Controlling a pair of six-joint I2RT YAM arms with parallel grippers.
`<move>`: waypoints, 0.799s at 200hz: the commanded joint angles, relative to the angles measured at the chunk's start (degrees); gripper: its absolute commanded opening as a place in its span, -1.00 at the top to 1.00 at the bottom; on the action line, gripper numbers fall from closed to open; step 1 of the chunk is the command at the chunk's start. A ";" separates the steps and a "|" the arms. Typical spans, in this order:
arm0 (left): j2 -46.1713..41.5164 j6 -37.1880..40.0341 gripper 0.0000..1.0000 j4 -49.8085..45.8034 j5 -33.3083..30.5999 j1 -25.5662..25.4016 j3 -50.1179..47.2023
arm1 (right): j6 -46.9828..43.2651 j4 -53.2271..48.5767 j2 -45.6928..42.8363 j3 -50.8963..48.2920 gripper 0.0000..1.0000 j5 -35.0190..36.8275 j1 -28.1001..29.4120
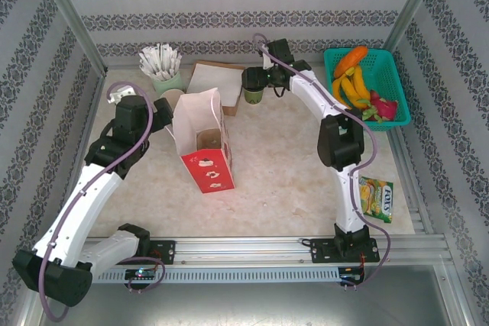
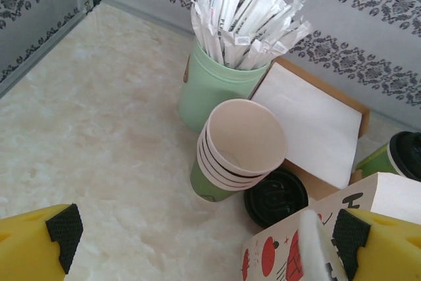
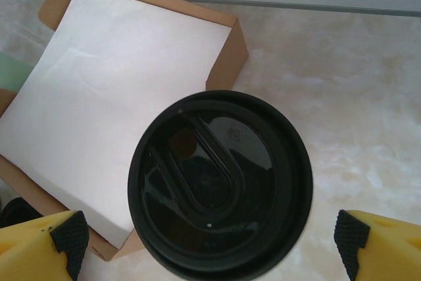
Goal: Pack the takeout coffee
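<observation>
While ungripped, coffee (image 3: 220,182) beneath right tool (image 3: 210,245)

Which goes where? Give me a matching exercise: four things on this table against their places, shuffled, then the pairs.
1 takeout coffee
2 paper bag
3 green basket
4 candy packet

a lying flat at the near right
b below the open right hand
c far right, holding fruit
d open on top, beside the left hand

Pairs: 1-b, 2-d, 3-c, 4-a
</observation>
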 commanded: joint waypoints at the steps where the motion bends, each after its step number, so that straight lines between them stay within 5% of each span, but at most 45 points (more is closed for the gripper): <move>1: 0.86 -0.87 -1.00 0.63 -3.44 0.58 1.89 | -1.71 -3.01 2.62 4.56 -0.95 -2.74 -0.73; 44: 1.22 1.73 -1.00 4.90 9.23 0.66 3.56 | -1.61 -4.61 4.81 7.51 -0.95 0.40 -0.71; 133: 6.88 13.21 -1.00 -9.37 44.22 0.71 21.53 | -2.66 -5.77 6.45 8.75 -0.95 -1.14 -0.44; 146: 5.32 14.75 -1.00 -10.13 44.89 0.97 21.49 | -2.68 -5.81 6.88 9.25 -0.95 -0.91 -0.39; 160: 3.31 13.95 -1.00 -11.39 37.57 1.43 21.54 | -2.75 -5.85 7.41 9.65 -0.95 -0.45 -0.28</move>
